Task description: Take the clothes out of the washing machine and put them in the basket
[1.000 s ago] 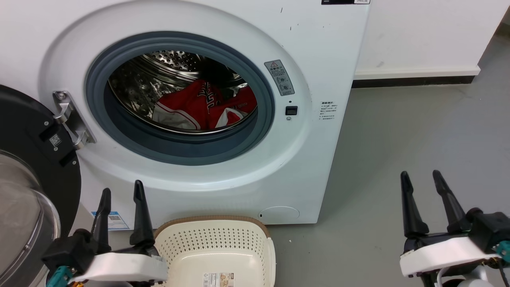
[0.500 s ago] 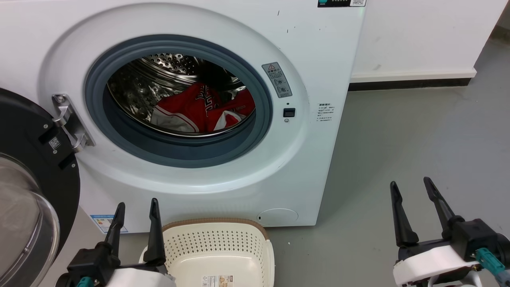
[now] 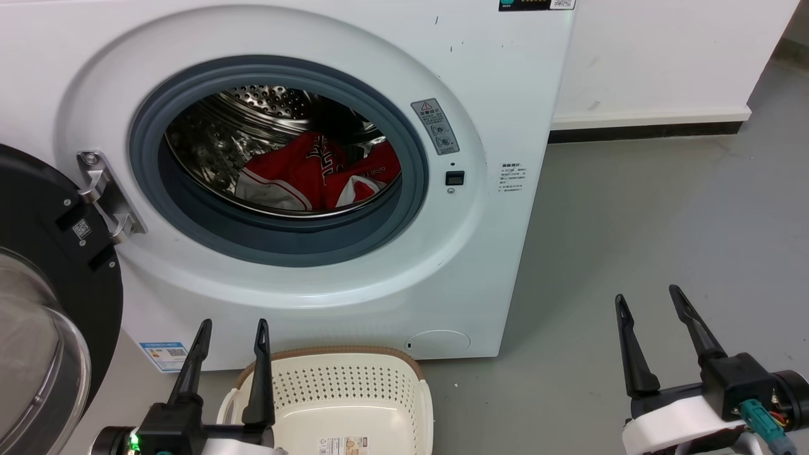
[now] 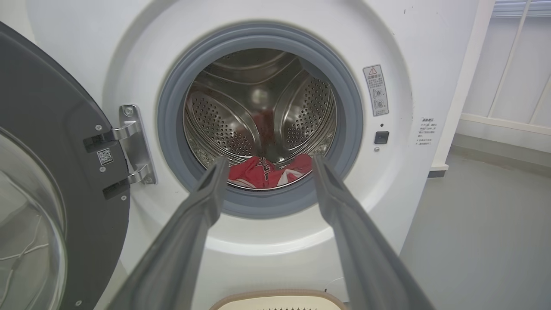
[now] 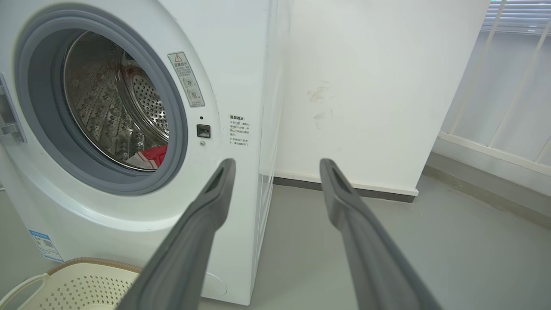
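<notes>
Washing machine [image 3: 505, 95] dead ahead, door [image 3: 44, 215] swung wide on my left; clothes [image 3: 316, 177], red with white panels, lie heaped low in the steel drum [image 3: 208, 133], just behind the grey rubber rim; basket [image 3: 344, 379] sits on the floor [image 3: 663, 208] close against the machine's foot, below the porthole, paper label on its bottom; my left gripper [image 3: 233, 323] shows at the basket's left edge, fingers spread and empty; my right gripper [image 3: 648, 294] hangs over bare grey floor, well apart from the machine, fingers likewise parted, holding nothing.
</notes>
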Robot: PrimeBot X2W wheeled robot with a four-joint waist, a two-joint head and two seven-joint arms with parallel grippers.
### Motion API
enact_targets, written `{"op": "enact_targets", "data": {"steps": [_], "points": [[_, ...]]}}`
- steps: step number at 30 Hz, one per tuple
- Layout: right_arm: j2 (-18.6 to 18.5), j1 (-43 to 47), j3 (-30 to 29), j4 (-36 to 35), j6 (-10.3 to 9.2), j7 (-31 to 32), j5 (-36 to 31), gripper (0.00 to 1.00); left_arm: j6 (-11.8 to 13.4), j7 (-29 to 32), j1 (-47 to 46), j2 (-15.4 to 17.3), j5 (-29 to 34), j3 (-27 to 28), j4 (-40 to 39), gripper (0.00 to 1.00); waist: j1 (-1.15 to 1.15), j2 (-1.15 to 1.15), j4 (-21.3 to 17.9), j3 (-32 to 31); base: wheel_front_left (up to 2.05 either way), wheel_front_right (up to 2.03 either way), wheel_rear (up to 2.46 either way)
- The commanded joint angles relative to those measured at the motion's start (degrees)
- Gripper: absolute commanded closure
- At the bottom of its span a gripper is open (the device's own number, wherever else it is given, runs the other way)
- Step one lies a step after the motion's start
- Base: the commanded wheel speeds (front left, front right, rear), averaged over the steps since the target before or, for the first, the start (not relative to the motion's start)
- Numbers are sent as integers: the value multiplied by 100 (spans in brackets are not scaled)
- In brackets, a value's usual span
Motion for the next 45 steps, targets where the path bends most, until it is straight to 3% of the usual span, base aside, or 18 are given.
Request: {"op": "enact_targets", "data": {"steps": [1,17,33,39,45], "points": [[-11,31,-1,-5,-3,-42,-129,0,6,-57,33,32,122,-6,-74,0,-1,0,-4,-4,0,0,0],[-9,74,68,8,-4,-231,-715,0,-473,-244,184,-225,682,246,-9,0,-1,0,-33,-28,0,0,0],[-9,55,2,111,-4,-224,-159,0,-831,-234,116,-408,656,572,41,0,-1,0,-45,88,0,0,0],[-7,-141,-101,82,-4,-224,74,0,-997,-234,-151,-315,665,638,156,0,-1,0,-108,525,0,0,0],[-6,-588,-61,-154,-4,-224,93,0,-1141,-231,-1117,94,538,777,440,0,-1,0,-235,1538,0,0,0]]}}
